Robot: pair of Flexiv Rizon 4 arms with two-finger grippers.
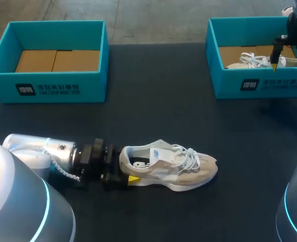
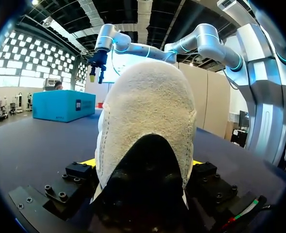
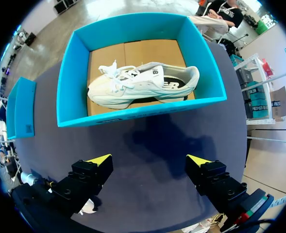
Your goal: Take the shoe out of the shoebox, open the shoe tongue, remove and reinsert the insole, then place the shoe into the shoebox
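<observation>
The dark table (image 1: 163,101) has a wide bare stretch across its middle, between the two teal boxes at the far edge and the beige shoe (image 1: 178,164) lying near the front. The left shoebox (image 1: 47,83) stands at the far left, showing only its cardboard floor. The right shoebox (image 1: 261,85) stands at the far right, cut off by the head view's edge, and holds a white shoe (image 1: 254,60) resting on its sole. The beige shoe rests on its sole, toe to the right and heel to the left, well apart from both boxes.

The shoe's heel fills the left wrist view and hides most of what lies ahead. Its inside is dark, but the head view shows that an insole is in it.

The left arm lies low along the table from the near left, wrist level. The left gripper (image 1: 125,169) is clamped on the heel, one finger pressing each side. The right arm comes in at the far right corner. The right gripper (image 3: 150,160) hangs pointing down by the right shoebox's near wall, fingers wide apart with nothing between them.
</observation>
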